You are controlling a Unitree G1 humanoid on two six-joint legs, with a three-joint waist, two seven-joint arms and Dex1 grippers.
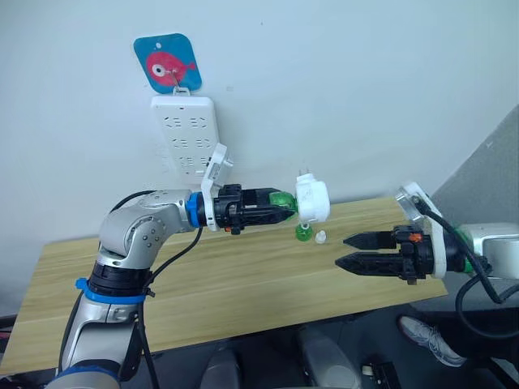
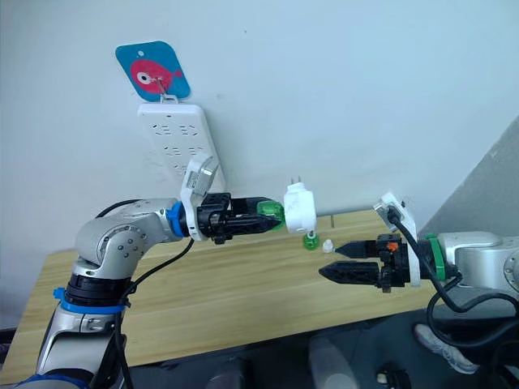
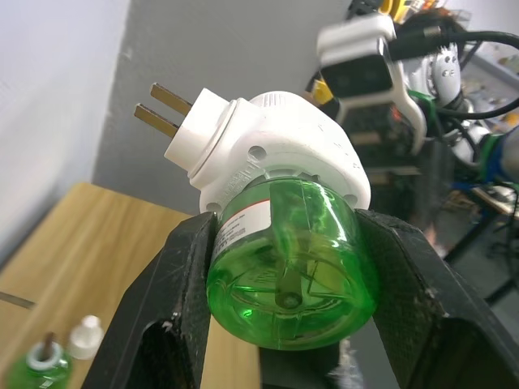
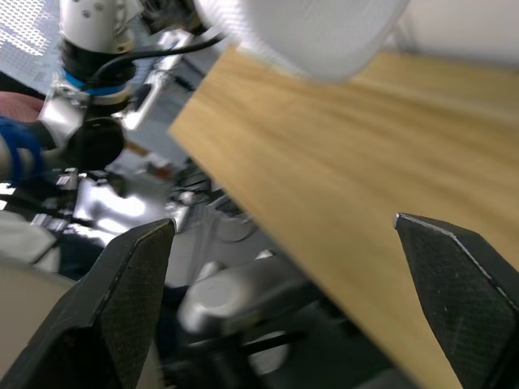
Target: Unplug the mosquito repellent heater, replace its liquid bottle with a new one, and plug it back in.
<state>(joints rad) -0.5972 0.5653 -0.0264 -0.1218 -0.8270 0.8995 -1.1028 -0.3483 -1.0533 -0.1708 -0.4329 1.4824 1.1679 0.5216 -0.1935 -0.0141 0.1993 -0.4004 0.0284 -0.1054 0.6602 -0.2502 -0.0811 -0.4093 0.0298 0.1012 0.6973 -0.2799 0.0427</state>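
Observation:
The mosquito repellent heater (image 1: 312, 200) is a small white unit hanging in the air above the wooden table (image 1: 243, 284), its two prongs (image 3: 162, 109) pointing up toward the wall. A green liquid bottle (image 3: 288, 267) is fitted into it, and my left gripper (image 1: 280, 211) is shut on that bottle. A second green bottle (image 1: 303, 233) stands on the table just below, with a small white cap (image 1: 322, 237) beside it. My right gripper (image 1: 350, 250) is open and holds nothing, to the right of the heater and slightly lower, fingers pointing at it.
A long white power strip (image 1: 189, 136) hangs on the wall under a blue hook with a pink fish on it, up and left of the heater. The table's right end lies under my right gripper. A person's shoe (image 1: 426, 336) is on the floor at the lower right.

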